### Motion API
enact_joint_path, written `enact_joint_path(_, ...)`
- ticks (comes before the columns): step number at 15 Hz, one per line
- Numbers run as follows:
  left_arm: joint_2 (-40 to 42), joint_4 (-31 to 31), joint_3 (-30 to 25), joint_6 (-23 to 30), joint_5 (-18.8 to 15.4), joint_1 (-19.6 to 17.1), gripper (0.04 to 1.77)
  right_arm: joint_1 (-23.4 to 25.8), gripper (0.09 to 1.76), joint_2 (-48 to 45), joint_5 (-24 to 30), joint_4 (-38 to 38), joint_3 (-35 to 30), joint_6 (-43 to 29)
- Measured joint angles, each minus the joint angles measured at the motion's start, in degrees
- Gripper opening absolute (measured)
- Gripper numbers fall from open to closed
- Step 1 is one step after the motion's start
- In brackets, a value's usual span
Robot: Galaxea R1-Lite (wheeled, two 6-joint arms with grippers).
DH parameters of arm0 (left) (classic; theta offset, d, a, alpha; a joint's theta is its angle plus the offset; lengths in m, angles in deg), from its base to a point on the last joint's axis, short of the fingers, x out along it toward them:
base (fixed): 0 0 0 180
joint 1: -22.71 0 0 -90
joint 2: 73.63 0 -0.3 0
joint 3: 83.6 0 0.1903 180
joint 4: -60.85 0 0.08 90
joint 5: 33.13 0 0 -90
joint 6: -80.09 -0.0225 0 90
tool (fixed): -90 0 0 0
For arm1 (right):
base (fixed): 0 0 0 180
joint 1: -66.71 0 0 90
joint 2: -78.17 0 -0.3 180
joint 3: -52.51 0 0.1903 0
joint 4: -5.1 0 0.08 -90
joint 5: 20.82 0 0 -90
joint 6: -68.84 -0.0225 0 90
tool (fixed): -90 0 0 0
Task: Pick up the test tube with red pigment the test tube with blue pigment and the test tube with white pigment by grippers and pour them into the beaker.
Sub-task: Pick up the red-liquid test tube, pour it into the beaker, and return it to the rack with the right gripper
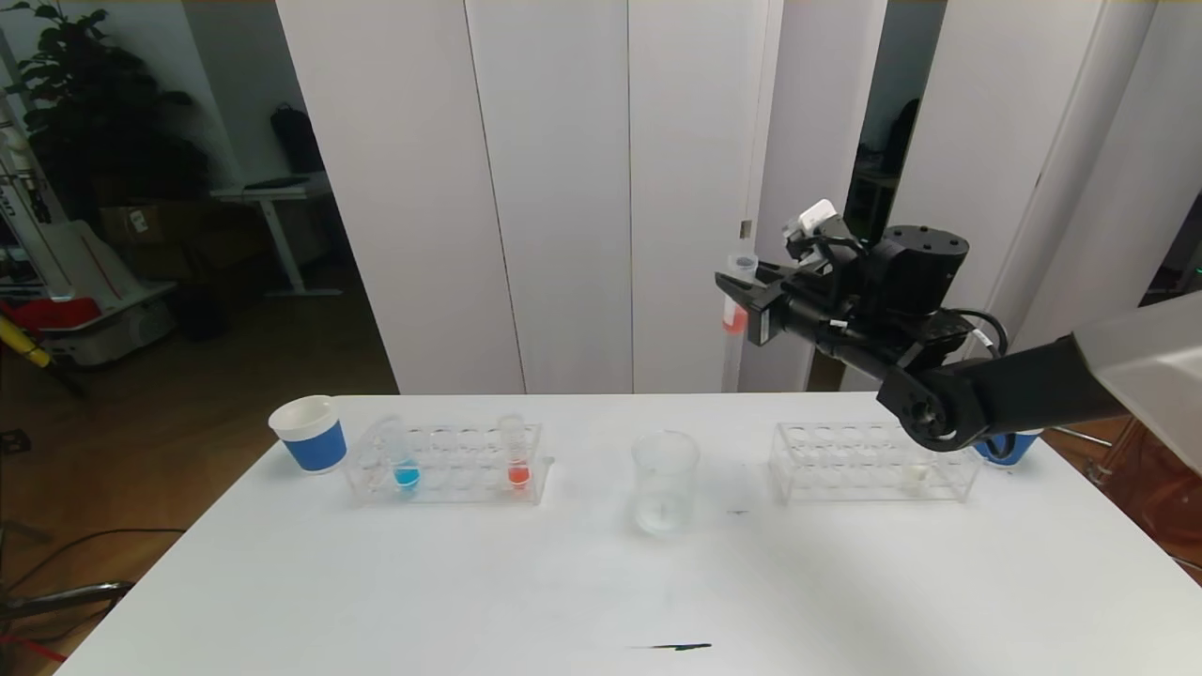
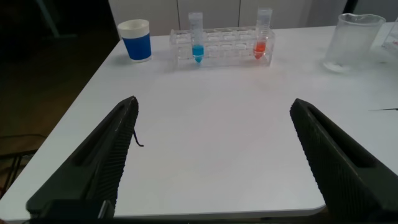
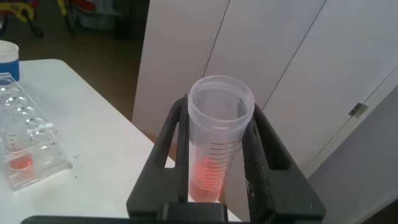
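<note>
Nearest the robot, the left gripper (image 2: 211, 155) hung low over the table's near edge w/ jaws spread wide, holding nothing; idle. Mid-table stood the clear glass cylindrical beaker (image 1: 665, 481), upright, apparently w/ only a pale trace at its bottom. To its left, the clear plastic rack (image 1: 446, 462) held the clear tube w/ cyan-blue liquid (image 1: 406, 465) and a clear tube w/ orange-red liquid (image 1: 516, 460). To the beaker's right, a second clear rack (image 1: 869, 462) held the tube w/ milky white liquid (image 1: 916, 477), partly hidden by the arm.

High above, right of and beyond the beaker, the right gripper (image 1: 742, 296) was clamped on a clear graduated tube w/ red liquid (image 1: 736, 299), kept upright, mouth up.

Judgement: the step in hand was carrying red to the beaker. To do it well: bring the tube's mouth over the beaker rim first, keep it upright en route, then tip slowly toward the centre so nothing spills on the white table (image 1: 376, 582).

Count: 2 racks, 4 tubes (2 red, 1 blue, 1 white), 1 beaker, 2 white paper cups w/ blue sleeves (image 1: 309, 434), the right one mostly hidden.
</note>
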Motion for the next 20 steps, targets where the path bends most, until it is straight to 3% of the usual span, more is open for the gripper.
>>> enact_joint_path(7, 0.00, 0.02, 0.00, 0.00, 0.00, 0.00, 1.74, -1.34, 0.57, 3.06, 2.73, 0.90, 0.89, 16.46)
enact_joint_path(14, 0.00, 0.02, 0.00, 0.00, -0.02, 0.00, 1.74, -2.21, 0.57, 5.35, 10.20, 4.94, 0.77, 29.65)
enact_joint_path(20, 0.00, 0.02, 0.00, 0.00, -0.02, 0.00, 1.74, -2.47, 0.57, 6.03, 18.19, 15.79, -4.57, 34.61)
